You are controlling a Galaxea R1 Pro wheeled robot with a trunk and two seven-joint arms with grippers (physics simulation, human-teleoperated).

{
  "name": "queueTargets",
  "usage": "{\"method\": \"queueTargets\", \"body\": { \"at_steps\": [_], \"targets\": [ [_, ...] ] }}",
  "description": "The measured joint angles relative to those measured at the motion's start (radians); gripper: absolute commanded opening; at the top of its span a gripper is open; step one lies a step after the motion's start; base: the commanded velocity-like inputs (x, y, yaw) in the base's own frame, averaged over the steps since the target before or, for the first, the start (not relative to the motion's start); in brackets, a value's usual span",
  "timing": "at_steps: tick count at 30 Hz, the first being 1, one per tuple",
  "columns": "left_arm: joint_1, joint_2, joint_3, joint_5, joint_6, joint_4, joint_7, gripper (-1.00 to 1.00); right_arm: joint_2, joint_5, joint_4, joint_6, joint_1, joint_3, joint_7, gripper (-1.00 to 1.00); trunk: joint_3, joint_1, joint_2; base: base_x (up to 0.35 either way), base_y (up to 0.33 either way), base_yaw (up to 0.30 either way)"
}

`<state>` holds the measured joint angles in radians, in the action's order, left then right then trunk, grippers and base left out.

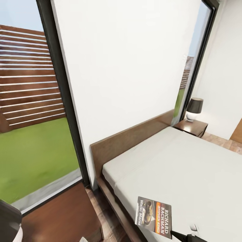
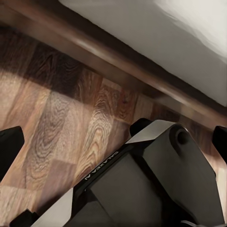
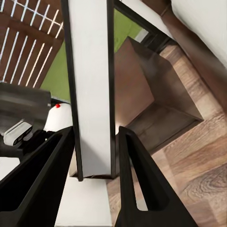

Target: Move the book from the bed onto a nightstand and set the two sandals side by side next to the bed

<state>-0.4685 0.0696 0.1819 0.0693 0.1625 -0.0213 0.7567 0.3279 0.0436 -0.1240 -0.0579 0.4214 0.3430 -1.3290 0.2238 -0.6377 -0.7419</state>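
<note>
My right gripper (image 3: 92,182) pinches the book (image 1: 154,216) edge-on between its fingers, held above the bed (image 1: 188,168) edge; the near nightstand (image 1: 64,218) sits beyond it.

Thin paperback book (image 1: 154,217) with grey-white cover and orange-and-black title band, held edge-up over the near corner of the white mattress, low bed (image 1: 188,168) with brown headboard, dark reddish-brown nightstand (image 1: 64,215) beside its near side, another nightstand (image 1: 190,126) at its far side
</note>
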Motion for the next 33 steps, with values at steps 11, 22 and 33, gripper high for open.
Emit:
{"method": "queueTargets", "body": {
  "at_steps": [11, 22, 33],
  "targets": [
    [0.0, -0.001, 0.0, 0.0, 0.0, 0.0, 0.0, 1.0, 0.0, 0.0, 0.0, 0.0, 0.0, 0.0, 0.0, -1.0, 0.0, 0.0, 0.0, 0.0, 0.0, 0.232],
    [0.0, -0.001, 0.0, 0.0, 0.0, 0.001, 0.0, 1.0, 0.0, 0.0, 0.0, 0.0, 0.0, 0.0, -0.001, -1.0, 0.0, 0.0, 0.0, 0.0, 0.0, 0.232],
    [0.0, -0.001, 0.0, 0.0, 0.0, 0.001, 0.0, 1.0, 0.0, 0.0, 0.0, 0.0, 0.0, 0.0, 0.0, -1.0, 0.0, 0.0, 0.0, 0.0, 0.0, 0.232]
  ]
}}
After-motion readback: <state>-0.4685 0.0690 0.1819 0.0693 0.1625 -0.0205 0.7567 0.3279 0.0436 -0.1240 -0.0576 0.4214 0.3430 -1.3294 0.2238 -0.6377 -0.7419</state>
